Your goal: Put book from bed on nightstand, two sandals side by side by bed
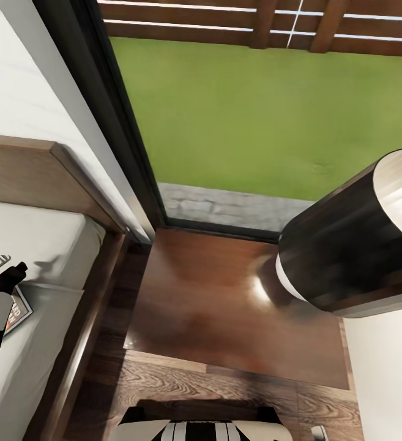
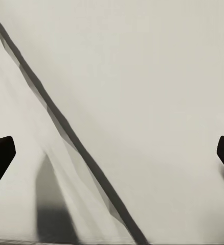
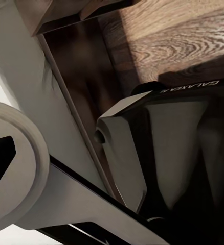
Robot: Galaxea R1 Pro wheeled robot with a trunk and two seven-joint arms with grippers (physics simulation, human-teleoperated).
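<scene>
The bed point(image 1: 48, 245) with its grey mattress lies at the left of the head view. The book point(image 1: 19, 311), dark with an orange band, rests on the mattress near the bed's right edge, partly under my left wrist. My left gripper point(image 1: 8, 267) hovers just beyond the book, open and holding nothing. In the left wrist view the left gripper point(image 2: 112, 158) looks at bare mattress point(image 2: 142, 102). The nightstand point(image 1: 225, 294) stands right of the bed, its glossy brown top bare. My right gripper point(image 3: 112, 163) is open and faces my own base. The sandals are out of view.
A dark cylindrical lamp shade point(image 1: 347, 245) hangs over the nightstand's right end. The window point(image 1: 256, 110) onto grass and a fence is behind it. The headboard point(image 1: 35, 177) and white wall are at the left. Wood floor point(image 1: 182, 380) lies between my base and the nightstand.
</scene>
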